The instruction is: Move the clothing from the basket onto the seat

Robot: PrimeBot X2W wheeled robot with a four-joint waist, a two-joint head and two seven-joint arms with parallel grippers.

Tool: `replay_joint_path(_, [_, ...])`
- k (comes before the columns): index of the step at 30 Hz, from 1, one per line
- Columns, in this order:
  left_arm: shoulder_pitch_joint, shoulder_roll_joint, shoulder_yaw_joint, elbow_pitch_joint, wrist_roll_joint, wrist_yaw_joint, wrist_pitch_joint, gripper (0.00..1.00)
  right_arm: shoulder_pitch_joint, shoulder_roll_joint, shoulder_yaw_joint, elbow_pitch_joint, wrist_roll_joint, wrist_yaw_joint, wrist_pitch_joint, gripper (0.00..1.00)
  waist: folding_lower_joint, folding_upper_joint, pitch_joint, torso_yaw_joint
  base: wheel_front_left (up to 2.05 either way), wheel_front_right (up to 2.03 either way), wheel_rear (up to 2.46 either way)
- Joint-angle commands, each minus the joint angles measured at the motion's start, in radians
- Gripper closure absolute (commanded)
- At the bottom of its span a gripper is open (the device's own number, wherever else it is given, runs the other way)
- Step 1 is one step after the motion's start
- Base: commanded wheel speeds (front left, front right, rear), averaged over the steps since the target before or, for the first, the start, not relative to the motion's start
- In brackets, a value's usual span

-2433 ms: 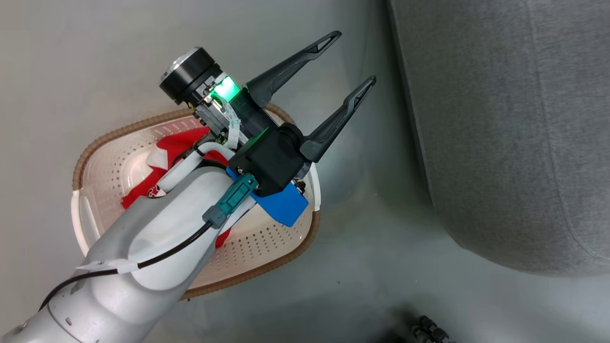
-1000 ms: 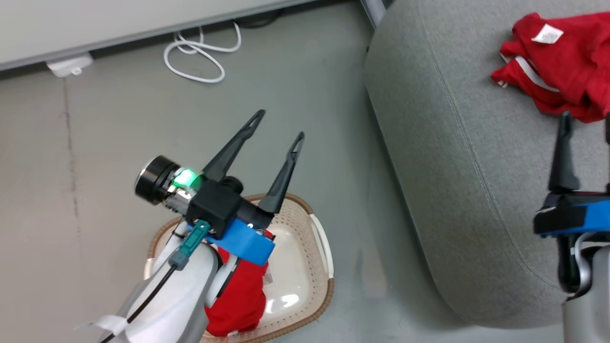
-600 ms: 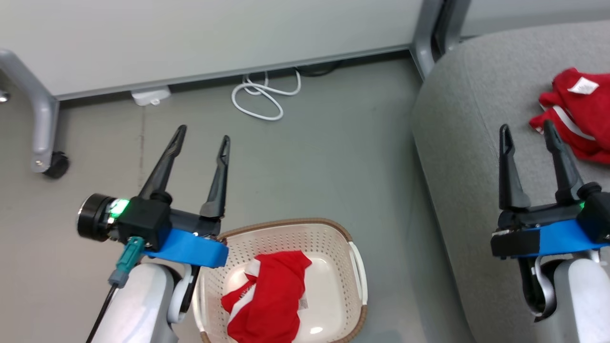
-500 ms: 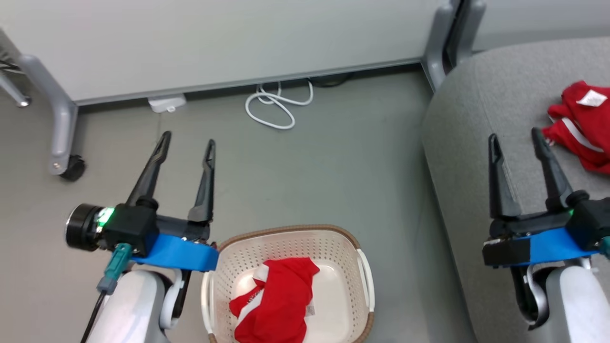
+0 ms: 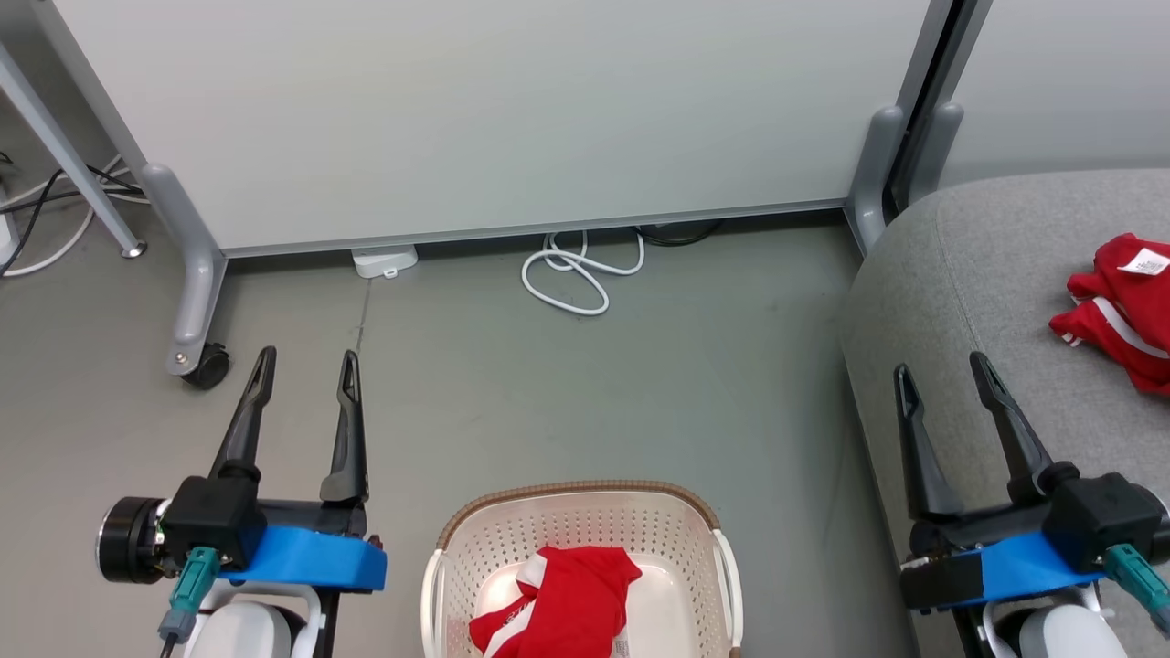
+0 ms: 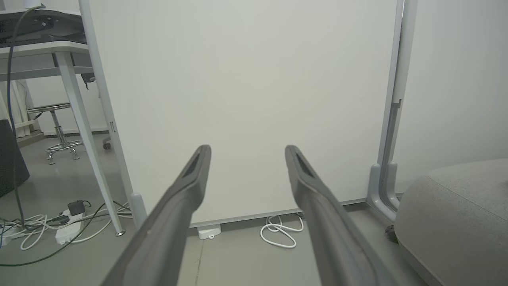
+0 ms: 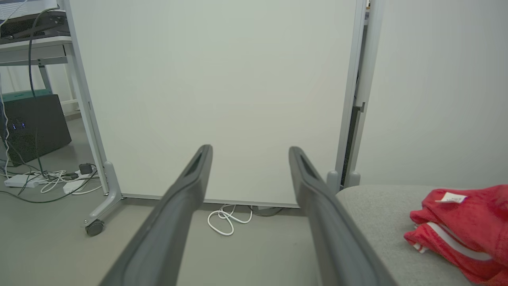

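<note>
Left claw (image 5: 307, 356): released, fingers spread with nothing between them, over the bare floor left of the basket.
Right claw (image 5: 941, 366): released and empty, over the seat's left edge, apart from the garment lying there.
Basket (image 5: 576, 491): on the floor between the arms, near half cut off by the picture's bottom edge.
First red garment (image 5: 567, 603): crumpled in the basket, lower part cut off.
Second red garment (image 5: 1120, 311): on the seat (image 5: 969, 274), white label up, right side cut off.

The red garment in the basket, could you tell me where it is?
Head view, bottom centre: the red garment lies inside the basket on the floor, left of the seat.
</note>
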State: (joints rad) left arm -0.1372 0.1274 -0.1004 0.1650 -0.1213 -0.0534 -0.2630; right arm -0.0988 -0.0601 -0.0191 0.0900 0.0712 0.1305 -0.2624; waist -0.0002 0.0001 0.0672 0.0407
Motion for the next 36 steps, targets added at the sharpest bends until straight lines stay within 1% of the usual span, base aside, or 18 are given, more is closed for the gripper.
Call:
replay_joint_path(1, [0.010,-0.003,0.008,-0.004,0.005,-0.005,-0.003,0.00,0.018,0.004,-0.004,-0.002,-0.001,0.000,-0.004,0.00,0.0002,-0.0001,-0.006,0.003,0.00,0.00,0.00])
replay_joint_path(8, [0.049,-0.023,0.032,0.000,0.022,-0.023,-0.003,0.00,0.075,0.010,-0.015,0.011,0.010,0.000,-0.004,0.00,0.0002,-0.0001,-0.030,0.012,0.00,0.00,0.00])
replay_joint_path(14, [0.065,-0.034,0.045,0.001,0.035,-0.033,-0.003,0.00,0.103,0.010,-0.019,0.006,0.044,0.000,-0.004,0.00,0.0002,-0.0001,-0.040,0.015,0.00,0.00,0.00])
replay_joint_path(36, [0.051,-0.056,0.075,0.006,0.063,-0.056,-0.003,0.00,0.096,0.010,-0.017,0.011,0.060,0.000,-0.004,0.00,0.0002,-0.0001,-0.028,0.014,0.00,0.00,0.00])
